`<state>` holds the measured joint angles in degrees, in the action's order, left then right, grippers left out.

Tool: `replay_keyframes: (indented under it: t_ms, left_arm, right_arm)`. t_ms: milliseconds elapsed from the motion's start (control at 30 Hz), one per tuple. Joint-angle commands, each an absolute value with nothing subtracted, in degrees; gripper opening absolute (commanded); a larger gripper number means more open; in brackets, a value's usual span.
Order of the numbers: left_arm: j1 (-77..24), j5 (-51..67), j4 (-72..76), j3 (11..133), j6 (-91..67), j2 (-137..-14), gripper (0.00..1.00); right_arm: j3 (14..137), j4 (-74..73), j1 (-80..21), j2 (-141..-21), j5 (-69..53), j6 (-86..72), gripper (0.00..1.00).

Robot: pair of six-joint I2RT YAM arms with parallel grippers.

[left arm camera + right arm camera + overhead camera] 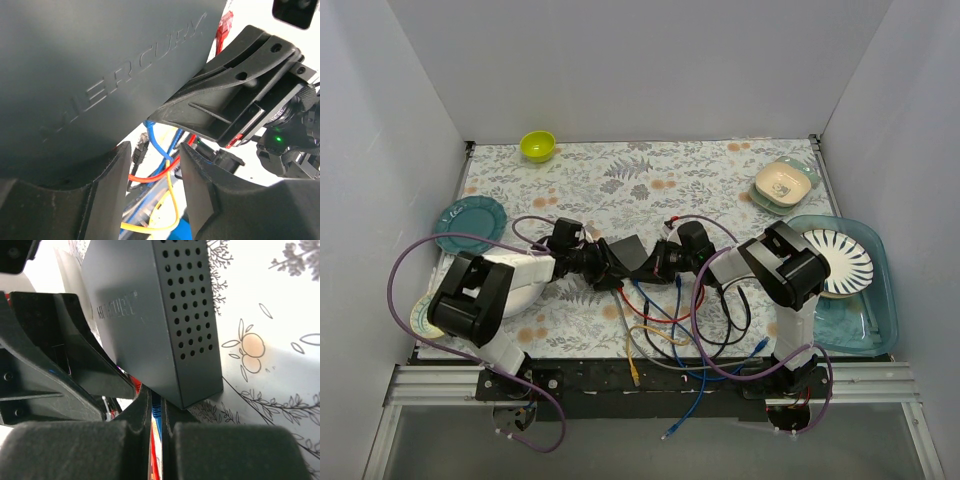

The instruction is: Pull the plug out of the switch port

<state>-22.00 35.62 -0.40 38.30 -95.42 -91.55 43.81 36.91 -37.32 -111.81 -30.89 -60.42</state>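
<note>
The dark grey-black switch point(632, 255) stands tilted on edge at the mat's middle, between both grippers. It fills the left wrist view point(100, 65), and its perforated side shows in the right wrist view point(170, 315). My right gripper point(663, 258) point(156, 407) is shut on a blue plug point(156, 414) at the switch's lower edge. My left gripper point(603, 262) point(152, 170) is open beside the switch's other side. Loose red, blue and yellow cables point(165, 165) and a black plug point(141, 150) lie between its fingers, ungripped. The ports are hidden.
A tangle of cables point(665, 325) runs from the switch over the near table edge. A green bowl point(537, 146) sits far left, a teal plate point(470, 222) left, a beige dish point(783, 183) far right. A striped plate point(840, 262) lies in a blue tray point(875, 320).
</note>
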Motion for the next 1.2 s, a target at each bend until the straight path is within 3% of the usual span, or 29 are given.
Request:
replay_keyframes:
  t_ms: [0, 500, 767, 867, 900, 1000, 1167]
  left_arm:
    - [-22.06, 32.0, -1.58, 40.86, -95.53, -95.62, 0.44]
    - [-21.71, 26.1, -3.87, 45.7, -96.86, -101.25, 0.43]
    - [-19.52, 26.28, -4.74, 45.26, -94.31, -92.65, 0.43]
    - [-18.11, 27.16, -5.62, 45.88, -93.87, -89.04, 0.44]
    - [-17.84, 27.16, -5.63, 45.97, -94.04, -87.9, 0.44]
    - [-17.23, 26.98, -5.8, 47.37, -94.13, -85.43, 0.45]
    - [-17.23, 26.63, -8.87, 49.22, -95.01, -83.41, 0.45]
  right_arm:
    - [43.86, 28.39, -37.88, -112.15, -30.76, -54.32, 0.01]
    - [38.76, 24.44, -37.01, -106.97, -33.67, -49.83, 0.01]
    - [39.73, -4.89, -25.43, -90.99, -9.25, -38.43, 0.01]
    - [40.6, -7.73, -22.51, -87.82, -3.52, -35.78, 0.01]
    - [41.39, -7.82, -22.24, -87.63, -3.78, -34.21, 0.05]
    - [44.9, -6.43, -22.94, -87.45, -6.15, -33.49, 0.32]
    - [56.23, -7.2, -28.9, -89.03, -3.0, -31.3, 0.47]
